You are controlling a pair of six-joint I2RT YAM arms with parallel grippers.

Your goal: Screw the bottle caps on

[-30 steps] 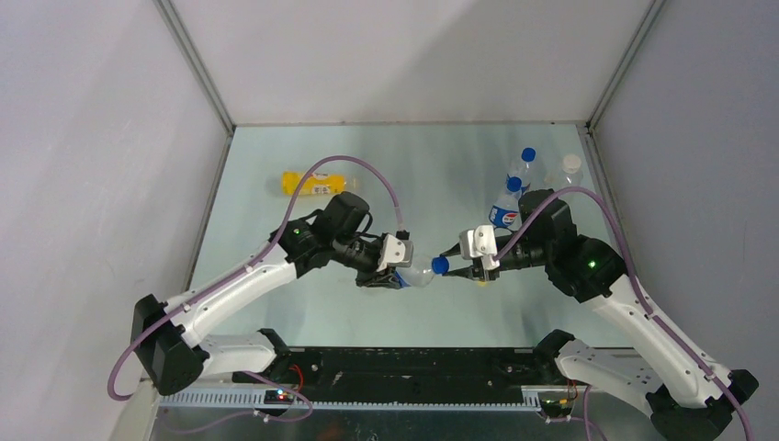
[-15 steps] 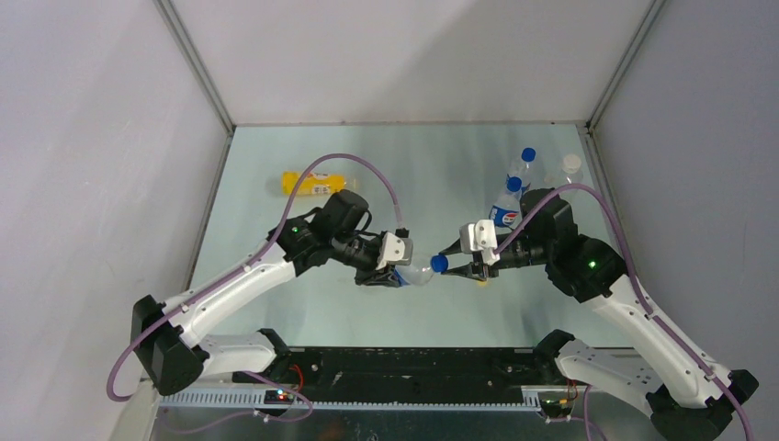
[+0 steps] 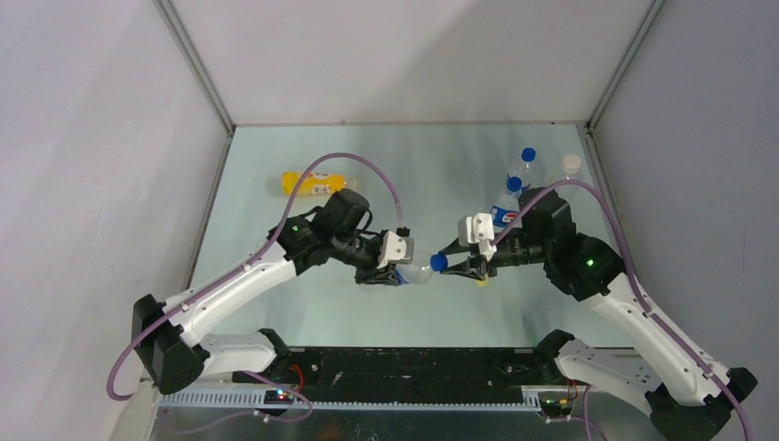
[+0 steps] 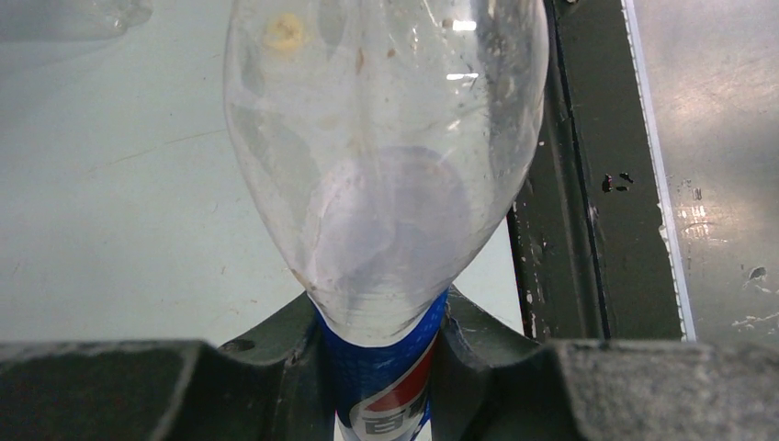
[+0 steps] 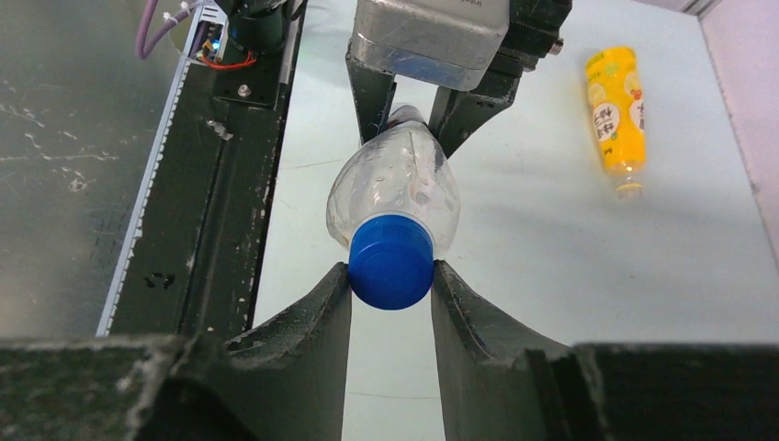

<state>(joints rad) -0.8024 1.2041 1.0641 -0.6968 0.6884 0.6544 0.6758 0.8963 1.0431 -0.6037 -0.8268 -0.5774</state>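
My left gripper [image 3: 390, 273] is shut on a clear Pepsi-labelled bottle [image 3: 418, 273] and holds it tilted above the table, neck up and to the right. In the left wrist view the fingers clamp its blue label [image 4: 386, 386] below the clear shoulder [image 4: 386, 165]. My right gripper [image 3: 450, 266] is shut on the blue cap [image 3: 440, 264] sitting on that bottle's neck. In the right wrist view the cap [image 5: 391, 260] is pinched between both fingers. The yellow-orange bottle [image 3: 312, 184] lies uncapped at the back left and also shows in the right wrist view [image 5: 614, 106].
Two clear bottles with blue caps [image 3: 504, 209] [image 3: 525, 165] stand at the back right, beside a clear bottle with a white cap [image 3: 571, 165]. A small yellow spot [image 3: 480, 278] shows on the table under my right gripper. The black base rail [image 5: 230, 165] runs along the near edge.
My right wrist has rolled, its white housing swinging upward, with the blue cap still in its fingers. The left arm and the bottle have stayed almost still.
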